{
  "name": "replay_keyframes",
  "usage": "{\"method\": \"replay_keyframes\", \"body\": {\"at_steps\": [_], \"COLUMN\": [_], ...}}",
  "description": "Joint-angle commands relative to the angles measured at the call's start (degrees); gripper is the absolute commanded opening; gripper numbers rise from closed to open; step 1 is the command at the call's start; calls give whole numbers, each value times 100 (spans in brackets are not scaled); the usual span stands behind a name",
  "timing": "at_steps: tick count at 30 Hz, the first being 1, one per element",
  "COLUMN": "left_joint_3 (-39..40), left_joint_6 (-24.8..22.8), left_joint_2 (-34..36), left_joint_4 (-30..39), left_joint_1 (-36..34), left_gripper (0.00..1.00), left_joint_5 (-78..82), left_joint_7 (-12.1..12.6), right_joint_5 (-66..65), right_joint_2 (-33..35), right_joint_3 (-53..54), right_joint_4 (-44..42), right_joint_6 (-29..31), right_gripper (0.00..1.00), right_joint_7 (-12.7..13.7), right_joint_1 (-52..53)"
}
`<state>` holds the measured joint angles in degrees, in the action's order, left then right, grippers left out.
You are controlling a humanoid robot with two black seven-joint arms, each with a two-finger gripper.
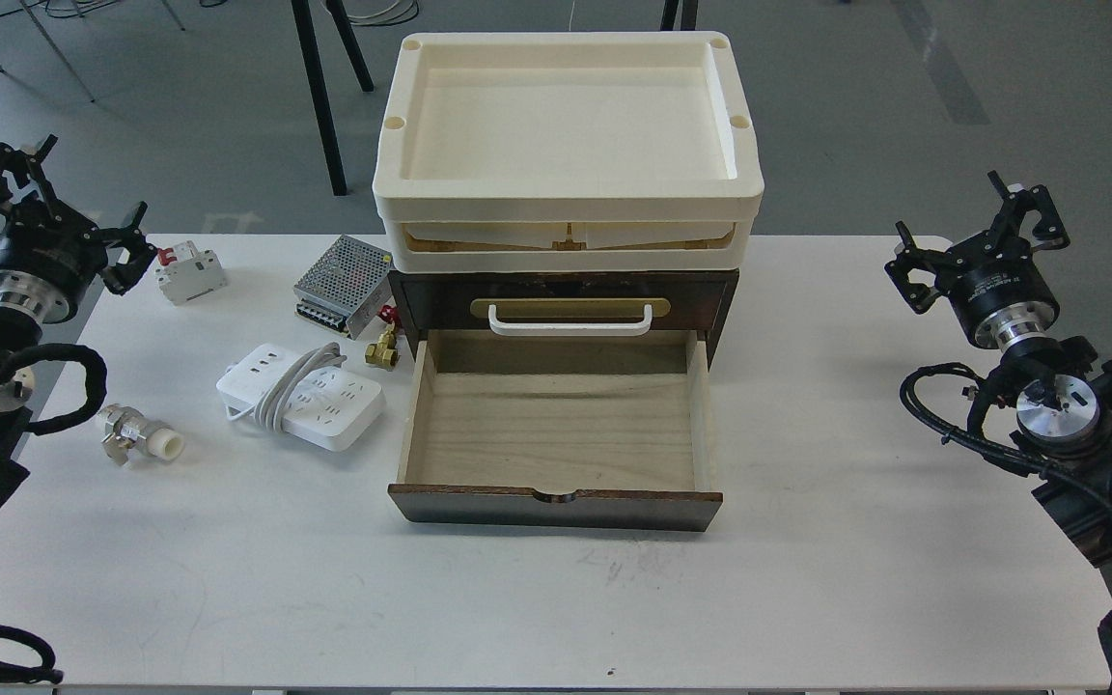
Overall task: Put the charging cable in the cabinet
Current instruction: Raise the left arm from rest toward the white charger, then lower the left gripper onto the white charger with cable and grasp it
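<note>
The charging cable, a white power strip with its cord looped around the middle, lies on the table left of the cabinet. The cabinet is dark brown wood with a white handle on a brass plate. Its lower drawer is pulled out, and its light wood interior holds nothing. My left gripper is open and empty at the table's far left edge, well away from the cable. My right gripper is open and empty at the far right edge.
Cream trays are stacked on the cabinet. A white circuit breaker, a silver perforated box, a brass fitting and a metal valve fitting lie around the cable. The white table ends near both arms.
</note>
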<state>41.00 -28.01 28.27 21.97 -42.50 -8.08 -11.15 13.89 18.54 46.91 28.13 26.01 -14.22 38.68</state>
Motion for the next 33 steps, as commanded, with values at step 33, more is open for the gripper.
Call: {"method": "replay_keyframes", "body": {"at_steps": [33], "left_joint_3": [-1848], "left_joint_6": [1173], "left_joint_2": [2316], "left_joint_4": [4765], "left_joint_1": [-83], "left_gripper": [98], "left_joint_5": [11626], "left_joint_7": [-239], "right_joint_5": [-9], "right_joint_2": [0], "right_joint_3": [-15], "right_joint_4": [43], "right_joint_6": [10], "right_gripper": [100], "right_joint_7": [-1], "right_joint_1": [-18]}}
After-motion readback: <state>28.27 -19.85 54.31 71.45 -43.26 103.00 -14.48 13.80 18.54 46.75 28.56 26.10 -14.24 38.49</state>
